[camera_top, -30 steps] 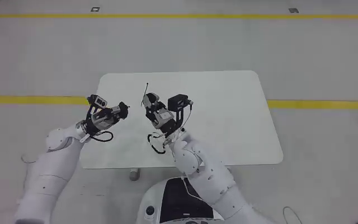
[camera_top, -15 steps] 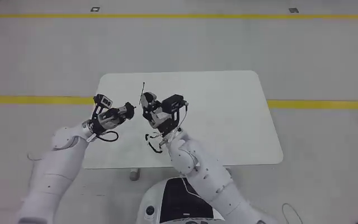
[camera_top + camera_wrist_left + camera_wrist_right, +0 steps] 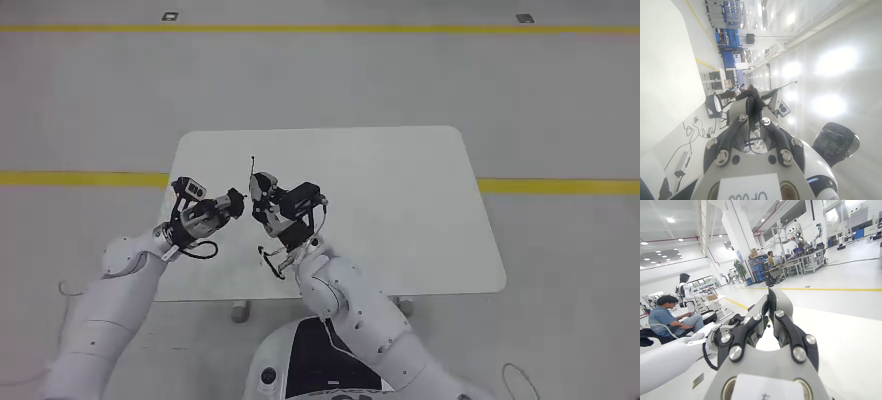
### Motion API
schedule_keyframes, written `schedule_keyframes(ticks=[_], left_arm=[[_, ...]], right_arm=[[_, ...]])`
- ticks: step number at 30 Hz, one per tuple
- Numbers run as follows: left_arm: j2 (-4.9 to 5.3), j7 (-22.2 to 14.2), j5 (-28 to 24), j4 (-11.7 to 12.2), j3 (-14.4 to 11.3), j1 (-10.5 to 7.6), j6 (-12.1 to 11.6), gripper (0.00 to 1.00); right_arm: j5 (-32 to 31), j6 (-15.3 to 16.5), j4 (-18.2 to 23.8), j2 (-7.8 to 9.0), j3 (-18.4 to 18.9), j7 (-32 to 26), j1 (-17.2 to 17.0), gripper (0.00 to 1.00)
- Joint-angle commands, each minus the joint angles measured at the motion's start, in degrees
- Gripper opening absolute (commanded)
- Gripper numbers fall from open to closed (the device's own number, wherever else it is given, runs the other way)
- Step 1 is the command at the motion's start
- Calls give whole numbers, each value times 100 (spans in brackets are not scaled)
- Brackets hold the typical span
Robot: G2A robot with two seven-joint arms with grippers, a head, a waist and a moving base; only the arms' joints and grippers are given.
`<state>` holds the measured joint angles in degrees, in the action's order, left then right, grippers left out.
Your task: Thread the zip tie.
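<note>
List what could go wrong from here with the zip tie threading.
1. The thin zip tie sticks far out of the shut right end effector; its free tip may flex and miss its target.
2. The left end effector sits very close beside the right one above the table; a small alignment error could make them collide.
3. The pinch on the tie looks narrow, so a bump might twist it or drop it.
</note>
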<state>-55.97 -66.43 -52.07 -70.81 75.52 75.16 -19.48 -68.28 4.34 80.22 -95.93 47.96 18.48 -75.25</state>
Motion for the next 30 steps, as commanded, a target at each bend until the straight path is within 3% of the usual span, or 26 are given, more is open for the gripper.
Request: schedule_keyframes(ticks=[1,8,13,16,30], left_arm=[[1,-1,-1,1,-1,-1,0,0],[-20,291,-7,-114,-28,109,18,0],[-28,310,-19,-163,-15,194,17,0],[-33,362,-25,-181,17,214,0,0],[-33,362,-25,-181,17,214,0,0]], right_arm=[[7,4,0,0,0,-3,-1,0],[-142,-18,12,13,-53,-5,-53,0],[-218,-71,-59,5,-114,218,-74,0],[-350,-197,-98,1,-136,301,-53,0],[-579,-220,-127,31,-128,207,-51,0]])
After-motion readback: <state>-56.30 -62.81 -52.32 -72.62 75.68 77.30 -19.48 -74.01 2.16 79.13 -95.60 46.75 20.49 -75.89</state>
